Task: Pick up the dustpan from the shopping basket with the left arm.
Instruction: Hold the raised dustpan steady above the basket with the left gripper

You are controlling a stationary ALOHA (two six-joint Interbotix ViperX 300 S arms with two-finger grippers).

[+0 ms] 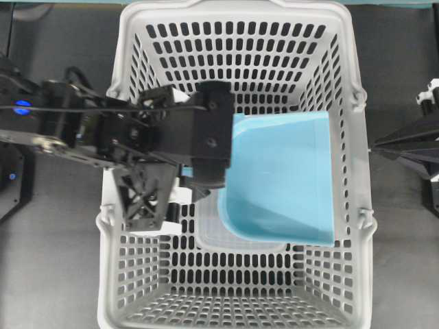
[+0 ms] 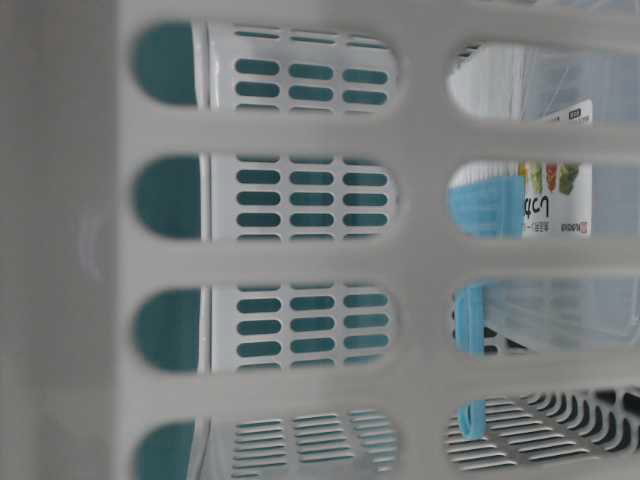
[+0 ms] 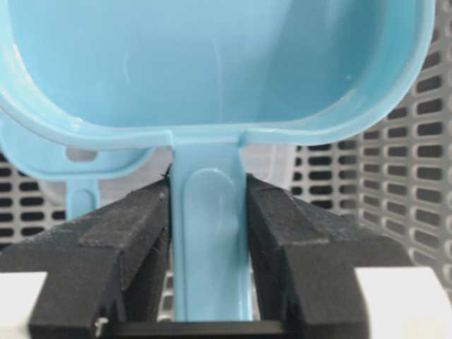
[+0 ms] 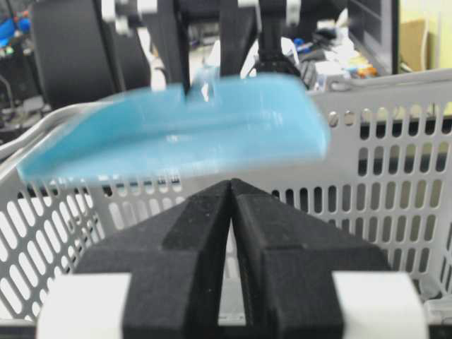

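1. The left gripper (image 3: 210, 247) is clamped on the dustpan (image 1: 285, 178) by its thin handle, one finger on each side.
2. The dustpan hangs over the middle of the shopping basket (image 1: 357, 137); in the right wrist view its pan shows above the basket's rim.
3. To finish well, lift straight up, keep the grip firm and the pan level, clear of the basket walls.
4. Inside the basket, beneath the dustpan, lies a clear plastic packet (image 1: 236, 240); a second blue handle (image 3: 83, 194) lies there too.
5. The right gripper (image 4: 232, 205), outside the basket, has its fingers pressed together, empty.
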